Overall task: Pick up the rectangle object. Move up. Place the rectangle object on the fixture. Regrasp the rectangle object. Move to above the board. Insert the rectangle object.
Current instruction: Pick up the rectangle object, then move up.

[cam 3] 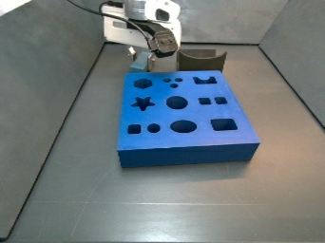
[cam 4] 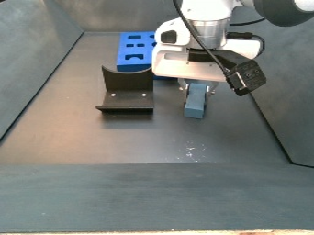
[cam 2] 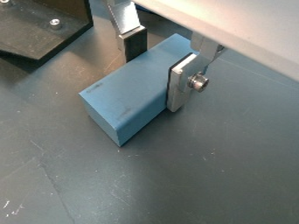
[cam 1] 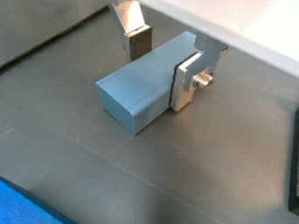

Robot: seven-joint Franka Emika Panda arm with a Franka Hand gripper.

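1. The gripper (cam 2: 158, 61) is sitting low over the block (cam 2: 128, 92), which is lying flat on the tabletop (cam 2: 222, 166); its jaws are straddling the block's far end, one plate touching, the other looking slightly clear.
2. Risk: if the jaws are closing off-centre, the block could be pivoting or slipping during lifting.
3. The block is appearing smooth, grey-blue and elongated, lying beside the fixture (cam 4: 125, 90), well apart from the board (cam 3: 181, 119).

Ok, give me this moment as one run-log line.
tool: around block, fingers either side | small grey-blue rectangular block: lying on floor | dark brown fixture: empty | bright blue board: no insert yet
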